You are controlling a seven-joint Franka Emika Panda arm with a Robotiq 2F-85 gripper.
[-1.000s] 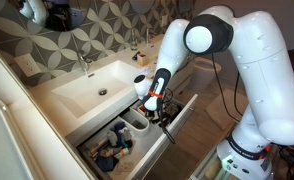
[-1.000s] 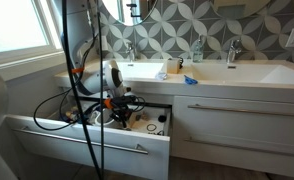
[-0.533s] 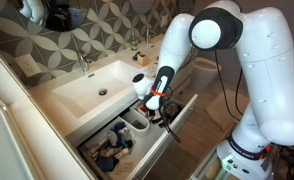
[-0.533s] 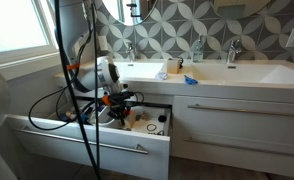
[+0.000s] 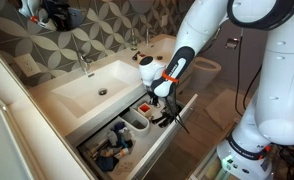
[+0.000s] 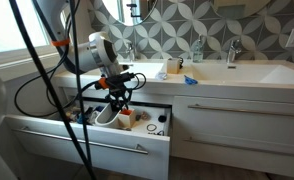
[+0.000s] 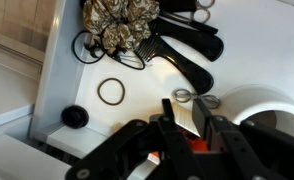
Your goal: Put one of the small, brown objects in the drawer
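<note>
My gripper [image 5: 159,98] hangs above the open vanity drawer [image 5: 173,128], also seen in an exterior view [image 6: 117,93] over the drawer front [image 6: 87,140]. In the wrist view the gripper [image 7: 185,118] has its jaws a little apart with a small pale box, red-orange inside, showing between and just beneath them. A small brown ring [image 7: 111,91] lies flat on the white drawer floor, to the left of the fingers. Small brown things [image 6: 165,69] stand on the counter between the two sinks.
The drawer holds scissors [image 7: 195,98], black hair tools [image 7: 187,45], a patterned cloth bundle [image 7: 122,22], a black cap [image 7: 75,117] and a white U-shaped divider. The sink [image 5: 92,85] lies behind the drawer. Cables [image 6: 47,95] hang by the arm.
The arm has lifted: the gripper rose from inside the drawer to above its rim and shifted slightly toward the counter.
</note>
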